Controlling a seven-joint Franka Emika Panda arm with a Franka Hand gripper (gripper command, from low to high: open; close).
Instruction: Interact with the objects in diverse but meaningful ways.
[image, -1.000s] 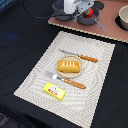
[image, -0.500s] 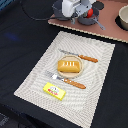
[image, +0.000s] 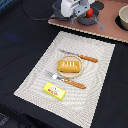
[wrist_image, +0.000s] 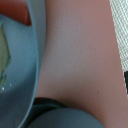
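My gripper (image: 79, 18) hangs at the far end of the table, right beside the grey long-handled pot (image: 98, 22). A red tomato (image: 90, 13) sits in the pot. In the wrist view the pot's rim (wrist_image: 35, 60) curves close by, with a strip of red (wrist_image: 20, 12) past it. The jaws are open. On the striped placemat (image: 35, 80) lie the orange ridged bread (image: 69, 65), a brown-handled knife and fork and the yellow labelled bar (image: 54, 91).
The pot stands on a pinkish-brown board (image: 112, 30) (wrist_image: 80, 65) behind the placemat. A white bowl (image: 123, 17) sits at the exterior view's far right. Dark cloth (image: 20, 45) surrounds the mat. A dark grey rounded shape (wrist_image: 60, 117) fills one edge of the wrist view.
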